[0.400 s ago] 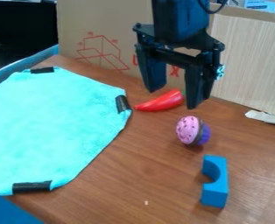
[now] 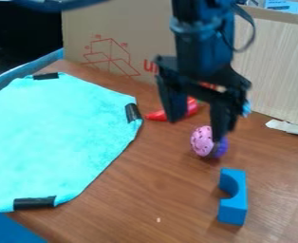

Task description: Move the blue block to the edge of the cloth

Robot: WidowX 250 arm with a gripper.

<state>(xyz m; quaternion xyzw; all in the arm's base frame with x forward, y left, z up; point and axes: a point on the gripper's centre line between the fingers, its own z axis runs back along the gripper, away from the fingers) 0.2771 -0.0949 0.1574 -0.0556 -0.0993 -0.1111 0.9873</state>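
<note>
1. Blue block (image 2: 233,196) w/ curved notch: on wood tbl (image 2: 145,190), right of cloth (image 2: 56,137), apart from it.
2. Blk gripper (image 2: 197,128) above, fingers wide apart, nothing held.
3. Pink-&-purple toy (image 2: 205,142) btwn block & red pepper (image 2: 177,112).

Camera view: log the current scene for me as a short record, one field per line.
pincer: open, holding nothing, beyond the block as seen here
blue block: on the wooden table, its curved notch facing the cloth side
cloth: turquoise, spread at image left, black tape at its edge
toy cupcake: pink and purple, partly behind a pincer finger
red pepper: beside the cloth, partly hidden by the pincer
task status: block off the cloth, not grasped
</note>
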